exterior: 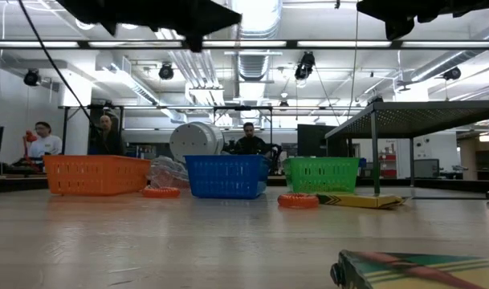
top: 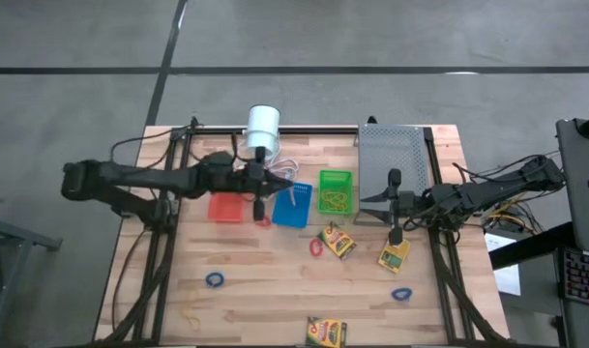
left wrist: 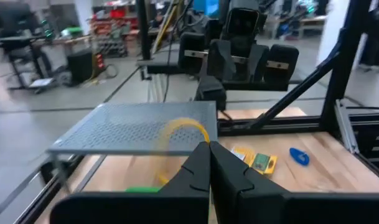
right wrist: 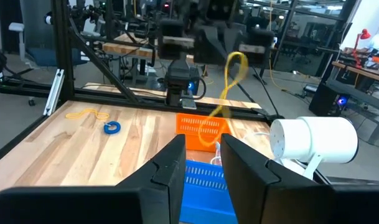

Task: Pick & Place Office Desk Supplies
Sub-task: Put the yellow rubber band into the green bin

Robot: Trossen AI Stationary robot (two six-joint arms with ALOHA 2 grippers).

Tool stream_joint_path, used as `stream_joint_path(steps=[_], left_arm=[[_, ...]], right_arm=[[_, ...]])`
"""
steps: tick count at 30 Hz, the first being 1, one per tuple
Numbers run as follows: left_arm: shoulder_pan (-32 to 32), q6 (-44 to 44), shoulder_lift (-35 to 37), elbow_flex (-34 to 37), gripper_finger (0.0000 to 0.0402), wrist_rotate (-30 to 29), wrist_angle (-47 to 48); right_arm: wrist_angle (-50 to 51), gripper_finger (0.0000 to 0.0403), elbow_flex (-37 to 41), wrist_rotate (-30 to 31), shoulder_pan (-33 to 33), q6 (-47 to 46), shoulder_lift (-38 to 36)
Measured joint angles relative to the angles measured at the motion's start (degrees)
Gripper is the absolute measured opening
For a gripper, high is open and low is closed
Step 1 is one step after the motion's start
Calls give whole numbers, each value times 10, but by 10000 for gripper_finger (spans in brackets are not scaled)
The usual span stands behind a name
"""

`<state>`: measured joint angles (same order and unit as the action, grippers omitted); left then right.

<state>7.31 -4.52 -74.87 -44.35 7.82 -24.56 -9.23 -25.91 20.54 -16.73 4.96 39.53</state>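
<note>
My left gripper (top: 278,182) hovers over the blue basket (top: 292,207) and is shut on a yellow-tan rubber band (left wrist: 184,129). The band also shows in the right wrist view (right wrist: 229,87). The red-orange basket (top: 225,207) and the green basket (top: 335,190) stand on either side of the blue one. My right gripper (top: 369,201) is open and empty, right of the green basket. Three crayon boxes (top: 338,241) (top: 394,254) (top: 326,332) lie flat on the table. My left gripper pinches one end of the rubber band's loop (left wrist: 201,138) between its two shut fingertips. The fingers lie about level and point toward the table's right side. The band is lifted clear and hangs slack as a long loop (right wrist: 209,127) below the gripper, above the baskets.
A white cylinder (top: 263,126) with a coiled cord stands at the far edge, a grey perforated tray (top: 393,155) at the far right. Loose bands lie on the table: red (top: 315,247) (top: 263,220), blue (top: 214,279) (top: 400,293), tan (top: 190,314).
</note>
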Motion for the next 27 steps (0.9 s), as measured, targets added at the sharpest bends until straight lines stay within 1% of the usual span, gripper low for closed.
stream_joint_path(steps=[2, 4, 7, 14, 19, 24, 27], left_arm=[[12, 0, -35, 0, 2, 24, -41], [19, -2, -69, 0, 2, 37, -87], [23, -25, -117, -19, 2, 53, -113], [23, -49, -224, -114, 2, 65, -107], [23, -75, -287, -181, 2, 69, -80], [27, -82, -336, -218, 2, 69, -76], [30, -91, -356, -227, 2, 69, -74]], right_arm=[[0, 96, 0, 0, 0, 0, 0], [0, 97, 0, 0, 0, 0, 0], [0, 100, 0, 0, 0, 0, 0], [0, 99, 0, 0, 0, 0, 0], [1, 92, 0, 0, 0, 0, 0], [3, 92, 0, 0, 0, 0, 0], [3, 94, 0, 0, 0, 0, 0]])
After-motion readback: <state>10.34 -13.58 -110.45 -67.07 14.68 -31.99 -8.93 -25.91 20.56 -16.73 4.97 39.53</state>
